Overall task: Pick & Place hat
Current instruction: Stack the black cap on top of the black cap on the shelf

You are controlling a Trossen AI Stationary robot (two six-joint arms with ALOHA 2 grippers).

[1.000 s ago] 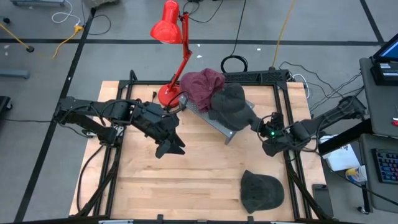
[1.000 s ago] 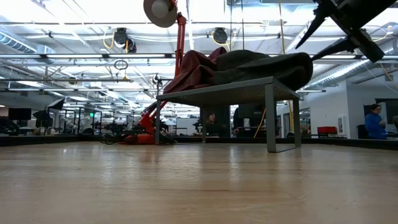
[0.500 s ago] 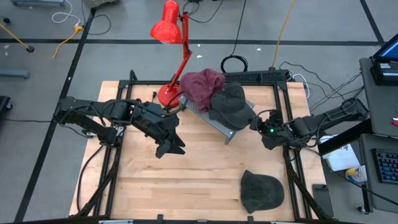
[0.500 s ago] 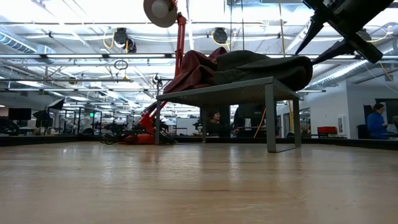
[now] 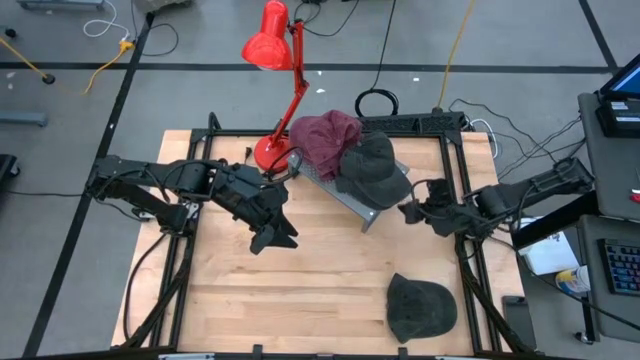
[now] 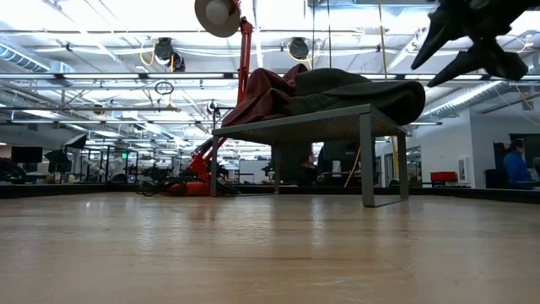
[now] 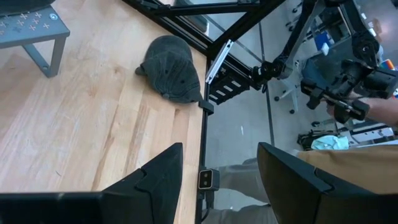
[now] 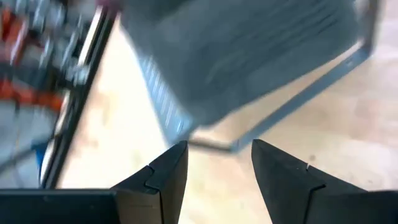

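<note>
Hat, dark grey (image 5: pixel 372 160): on grey stand (image 5: pixel 352 195) at desk (image 5: pixel 330 290) rear, touching maroon hat (image 5: pixel 322 135). 2nd grey hat (image 5: pixel 421 306) lies front-right. L→R: left claw (image 5: pixel 273 238) idle mid-desk, fingers apart, empty. Right claw (image 5: pixel 407 210) is still just beside stand's right end, fingers apart, empty. Judged: approach underway, no grasp yet.

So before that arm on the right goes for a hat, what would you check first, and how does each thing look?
1. Right hand open and empty: ok.
2. Right hand beside the grey rack, touching nothing: ok.
3. Dark hat on the rack, in reach: ok.
4. Red hat overlaps the dark one; separates cleanly: cannot tell.
5. Left hand open, waiting mid-table, clear of the rack: ok.
6. Third hat lies apart at the table's front: ok.
</note>
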